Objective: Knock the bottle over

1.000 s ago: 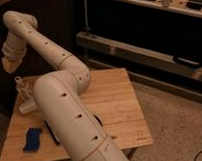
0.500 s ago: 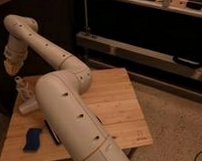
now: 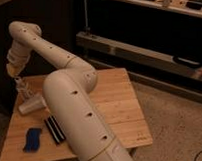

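The bottle (image 3: 20, 88), small, slim and whitish with a narrow neck, stands upright near the back left of the wooden table (image 3: 116, 103). My gripper (image 3: 14, 71) hangs shut at the end of the white arm, just above and slightly left of the bottle's cap, with nothing held in it. The arm (image 3: 69, 89) sweeps from the bottom of the camera view up and over to the left.
A wider white cup (image 3: 31, 104) lies on its side just right of the bottle. Toward the front of the table lie a blue object (image 3: 32, 139) and a black flat object (image 3: 55, 128). Dark shelving (image 3: 145, 51) runs behind the table.
My gripper has drifted slightly down, closer to the bottle's top. The bottle still stands upright.
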### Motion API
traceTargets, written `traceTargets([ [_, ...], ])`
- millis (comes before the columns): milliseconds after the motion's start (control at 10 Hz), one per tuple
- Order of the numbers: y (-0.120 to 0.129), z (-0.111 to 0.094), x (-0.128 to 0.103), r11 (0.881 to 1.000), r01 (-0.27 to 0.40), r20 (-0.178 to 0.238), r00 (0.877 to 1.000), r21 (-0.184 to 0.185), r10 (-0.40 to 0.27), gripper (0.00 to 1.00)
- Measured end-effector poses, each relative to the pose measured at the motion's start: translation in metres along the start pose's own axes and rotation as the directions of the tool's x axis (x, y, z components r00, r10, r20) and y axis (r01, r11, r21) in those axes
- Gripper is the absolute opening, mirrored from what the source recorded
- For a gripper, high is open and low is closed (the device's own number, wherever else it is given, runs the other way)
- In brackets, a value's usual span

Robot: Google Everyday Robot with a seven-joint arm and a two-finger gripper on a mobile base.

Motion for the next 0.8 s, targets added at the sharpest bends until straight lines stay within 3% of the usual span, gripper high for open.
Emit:
traceTargets([
  [200,0.001,0.006,-0.008,0.999,0.034,0.067,0.997,0.023,-0.035,0.0],
  [400,0.003,0.015,-0.013,0.998,0.052,0.104,0.993,0.035,-0.056,0.0],
  [800,-0.002,0.025,-0.014,0.997,0.062,0.098,0.993,0.055,-0.068,0.0],
])
